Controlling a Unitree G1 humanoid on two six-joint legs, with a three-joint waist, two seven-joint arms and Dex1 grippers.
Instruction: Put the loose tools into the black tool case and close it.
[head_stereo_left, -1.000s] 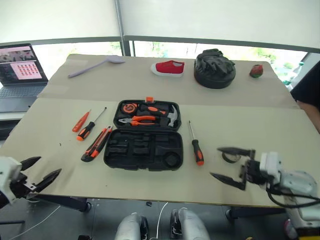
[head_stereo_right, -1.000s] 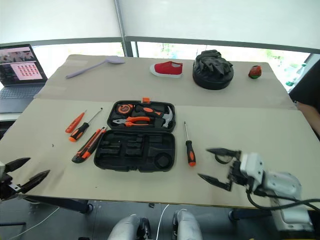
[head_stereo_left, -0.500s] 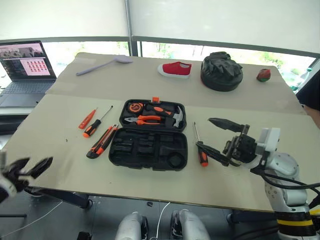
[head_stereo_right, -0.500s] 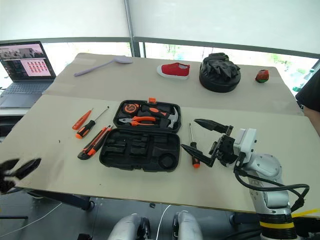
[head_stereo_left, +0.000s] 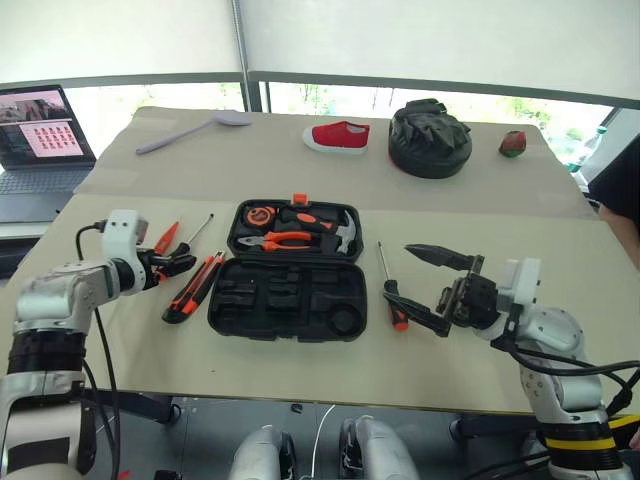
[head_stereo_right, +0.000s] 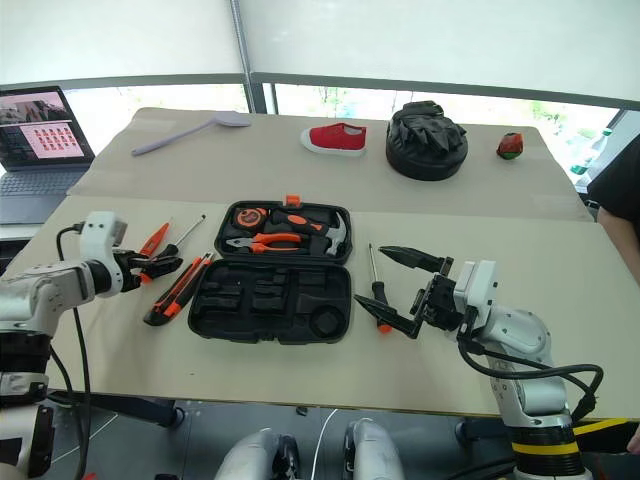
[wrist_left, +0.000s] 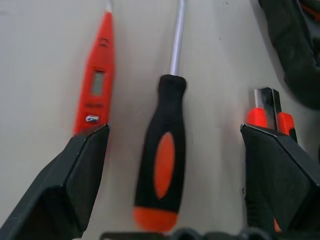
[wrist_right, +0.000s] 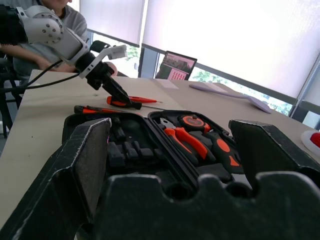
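The black tool case (head_stereo_left: 287, 298) lies open in the middle of the table, with pliers, a hammer and a tape measure in its far half. Left of it lie a small all-orange screwdriver (wrist_left: 95, 85), an orange-and-black screwdriver (wrist_left: 162, 155), and a utility knife (head_stereo_left: 187, 295). My left gripper (head_stereo_left: 175, 264) is open low over these, its fingers either side of the orange-and-black handle without touching it. One more screwdriver (head_stereo_left: 390, 290) lies right of the case. My right gripper (head_stereo_left: 405, 280) hangs open just beside it, pointing at the case.
Along the far side of the table lie a lilac spoon (head_stereo_left: 190, 130), a red shoe (head_stereo_left: 337, 135), a round black bag (head_stereo_left: 429, 138) and a small red object (head_stereo_left: 513, 142). A laptop (head_stereo_left: 40, 140) stands at the far left. A person (head_stereo_left: 622, 180) is at the right edge.
My left arm has come up from below the table's front left edge and reached over the screwdrivers left of the case. My right gripper has shifted slightly left and up. Both stayed open.
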